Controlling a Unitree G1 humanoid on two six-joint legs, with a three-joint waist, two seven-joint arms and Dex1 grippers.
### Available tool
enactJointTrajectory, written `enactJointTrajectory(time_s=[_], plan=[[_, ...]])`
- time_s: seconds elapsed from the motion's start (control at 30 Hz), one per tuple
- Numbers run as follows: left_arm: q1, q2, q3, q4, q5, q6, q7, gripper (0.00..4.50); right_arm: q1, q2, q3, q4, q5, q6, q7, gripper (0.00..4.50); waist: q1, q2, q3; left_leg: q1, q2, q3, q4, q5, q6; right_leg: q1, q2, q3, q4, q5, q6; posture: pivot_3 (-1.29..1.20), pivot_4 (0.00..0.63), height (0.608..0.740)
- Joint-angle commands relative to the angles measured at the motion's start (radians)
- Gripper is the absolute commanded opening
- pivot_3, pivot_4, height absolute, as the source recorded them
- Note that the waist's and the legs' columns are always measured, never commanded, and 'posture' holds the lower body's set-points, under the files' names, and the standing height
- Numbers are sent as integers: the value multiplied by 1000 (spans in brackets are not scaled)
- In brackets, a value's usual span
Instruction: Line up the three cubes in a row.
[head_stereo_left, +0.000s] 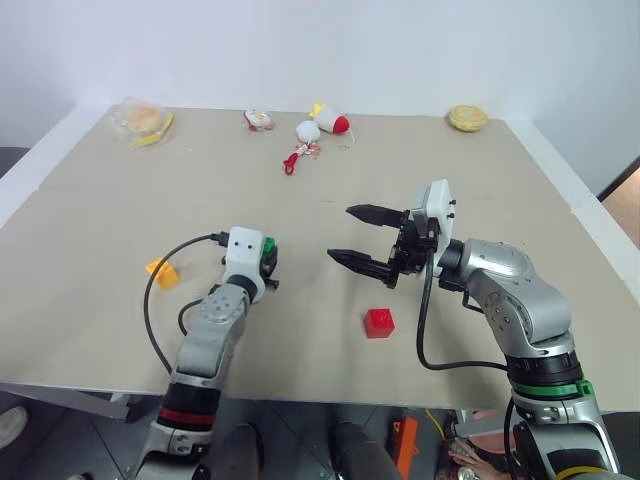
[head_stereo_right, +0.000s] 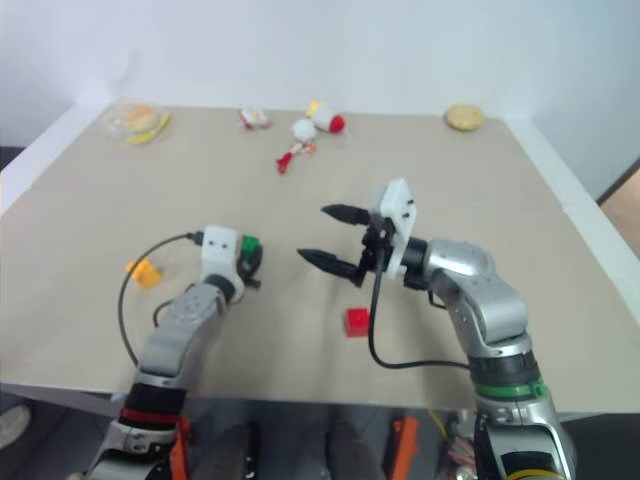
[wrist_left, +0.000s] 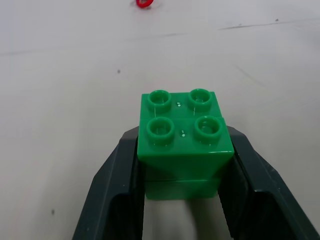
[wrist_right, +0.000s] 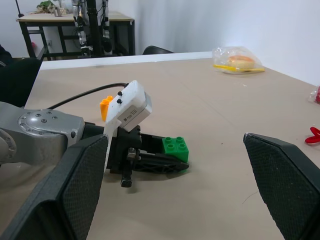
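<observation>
Green cube (wrist_left: 184, 142), studs up, sits clamped between the two black fingers (wrist_left: 116, 195) of the left gripper (head_stereo_left: 268, 262), which lies low over the tan table (head_stereo_left: 90, 230) on the robot's left side; the fingers press against the cube's two opposite side faces. Yellow-orange cube (head_stereo_left: 162, 271) rests on the table farther to the robot's left, apart from the left arm and beside its looping black cable (head_stereo_left: 152, 310). Red cube (head_stereo_left: 379, 322) rests on the table near the front edge, below the fingers of the right gripper (head_stereo_left: 360, 238). That gripper hangs above the table, pointing toward the robot's left, its fingers spread wide with nothing between them. Along the far edge lie a bagged food item (head_stereo_left: 140, 122), small plush toys (head_stereo_left: 322, 125) and a round yellowish food item (head_stereo_left: 467, 118).
</observation>
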Motion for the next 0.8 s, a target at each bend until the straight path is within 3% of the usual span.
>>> enactJointTrajectory(time_s=[0.03,0.2,0.37,0.8], plan=[[-4,105,-23,-60,-114,-86,-293,1349,58,-63,-20,-76,42,20,67,4500,0,0,0,0,0,0,0,0,0,0,0,0,0,0,0,0,150,736],[66,317,-77,-153,-297,-167,-765,1349,164,-190,-21,-139,63,24,189,4500,0,0,0,-1,0,1,-2,-2,-3,-1,-1,-1,0,-4,-2,0,150,736],[73,442,-142,-117,-301,-230,-998,1349,227,-273,-34,-167,68,-7,273,4500,0,0,0,0,1,1,-2,-3,-3,-1,-1,-1,0,-5,-2,0,150,736],[-18,406,-223,-6,-247,-268,-1083,1349,268,-318,-49,-205,88,-2,276,4500,0,0,0,0,1,2,0,-3,-3,-1,-2,-1,0,-5,-1,0,150,736]])
